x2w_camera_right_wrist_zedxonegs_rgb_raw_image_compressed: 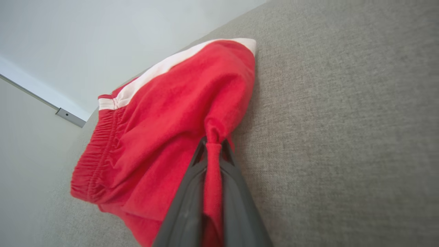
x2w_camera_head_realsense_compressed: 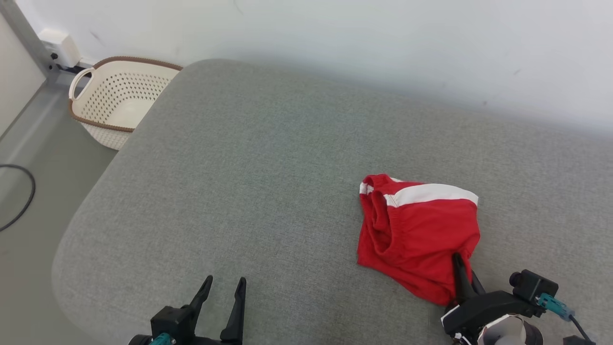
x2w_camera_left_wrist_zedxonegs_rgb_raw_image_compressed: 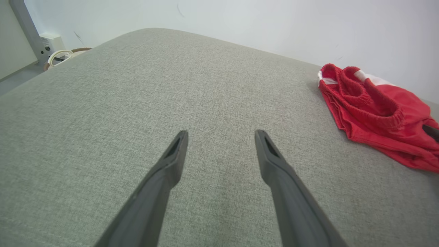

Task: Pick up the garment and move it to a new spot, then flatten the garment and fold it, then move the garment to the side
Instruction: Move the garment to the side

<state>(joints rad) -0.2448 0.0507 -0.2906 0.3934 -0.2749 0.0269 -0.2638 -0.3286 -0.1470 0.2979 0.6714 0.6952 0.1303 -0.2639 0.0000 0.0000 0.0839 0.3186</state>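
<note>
Nearly done: right gripper (x2w_camera_head_realsense_compressed: 459, 259) clamped on folded red shorts (x2w_camera_head_realsense_compressed: 421, 230); left gripper (x2w_camera_head_realsense_compressed: 225, 281) wide open, empty. Only moving aside left.

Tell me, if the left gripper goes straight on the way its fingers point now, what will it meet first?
Probably the grey cushion: in the left wrist view the open left gripper aims at bare fabric, with the red garment well off to its right. How soon is unclear.
</note>
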